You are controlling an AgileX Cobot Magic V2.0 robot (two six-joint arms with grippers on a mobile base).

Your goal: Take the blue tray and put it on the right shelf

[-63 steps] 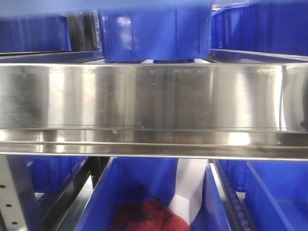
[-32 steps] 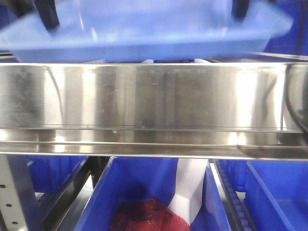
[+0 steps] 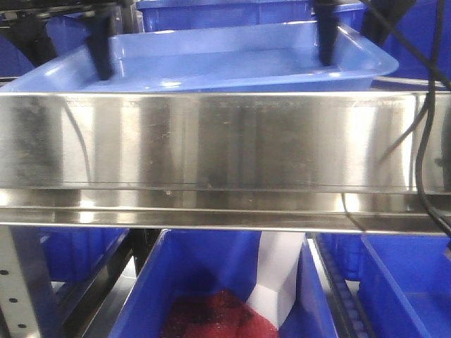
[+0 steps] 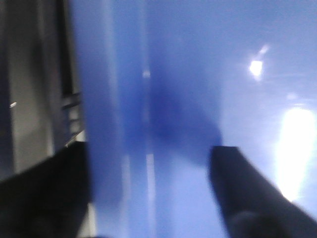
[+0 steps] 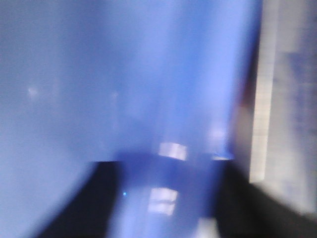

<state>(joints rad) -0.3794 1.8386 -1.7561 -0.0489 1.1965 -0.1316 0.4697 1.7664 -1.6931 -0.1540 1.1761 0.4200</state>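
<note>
The light blue tray sits tilted just behind the top of the right shelf's steel front rail; the rail hides its underside. In the front view my left gripper is letting go of the tray's left wall and my right gripper of its right wall. The blurred left wrist view shows my left gripper opening astride the tray wall. In the equally blurred right wrist view, my right gripper is opening at the tray wall.
A darker blue bin stands behind the tray. Below the rail are more dark blue bins, one holding red material and a white piece. A black cable hangs at the right. A perforated grey upright stands at the lower left.
The tray has come down from the top of the view and sits tilted behind the rail, covering the dark bin seen a second ago. Both grippers and the cable have come into view.
</note>
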